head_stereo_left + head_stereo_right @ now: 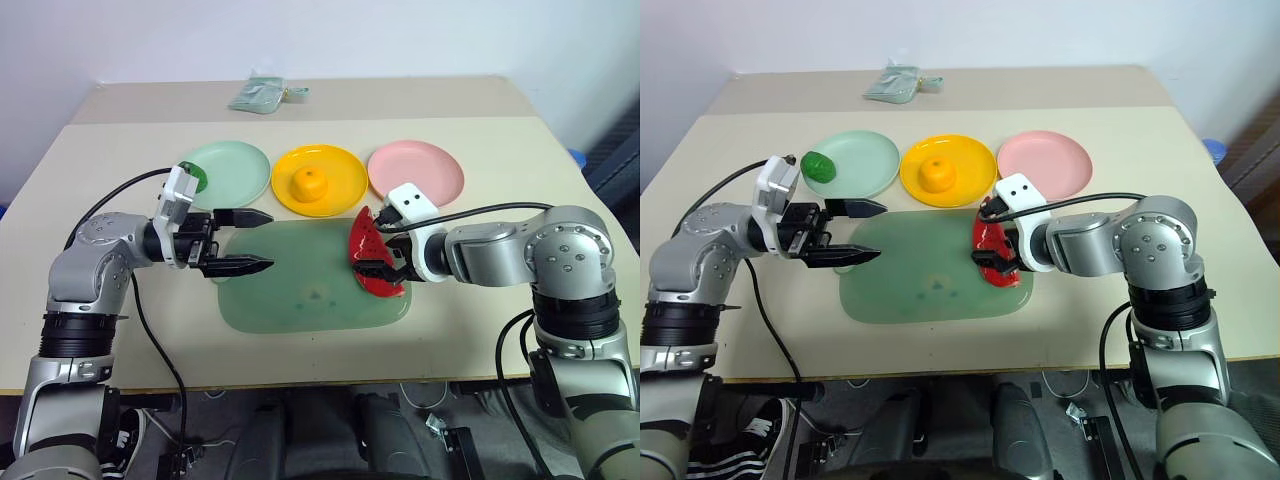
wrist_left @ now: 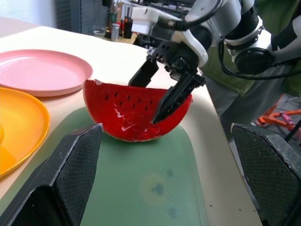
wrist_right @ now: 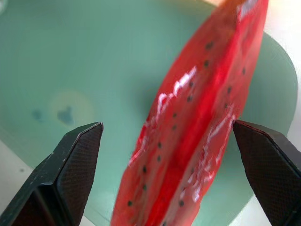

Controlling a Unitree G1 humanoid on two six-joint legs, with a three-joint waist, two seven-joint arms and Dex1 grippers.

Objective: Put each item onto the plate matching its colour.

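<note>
Watermelon wedge [image 1: 372, 262] is standing on its rind at the right end of the pale green mat [image 1: 300, 290], just before the pink plate [image 1: 415, 168]. Right pincer [image 1: 378, 268] is straddling the wedge with fingers spread wide — not gripping it. Left pincer [image 1: 248, 240] is hovering over the mat's left end, wide open and empty. Behind the mat, the orange [image 1: 310, 181] is sitting on the yellow plate [image 1: 340, 165] and the green ball [image 1: 818, 165] on the mint plate [image 1: 235, 165].

Bright, even light, soft shadows; glare streaks the watermelon wedge [image 3: 197, 136], which is blurred close up.
</note>
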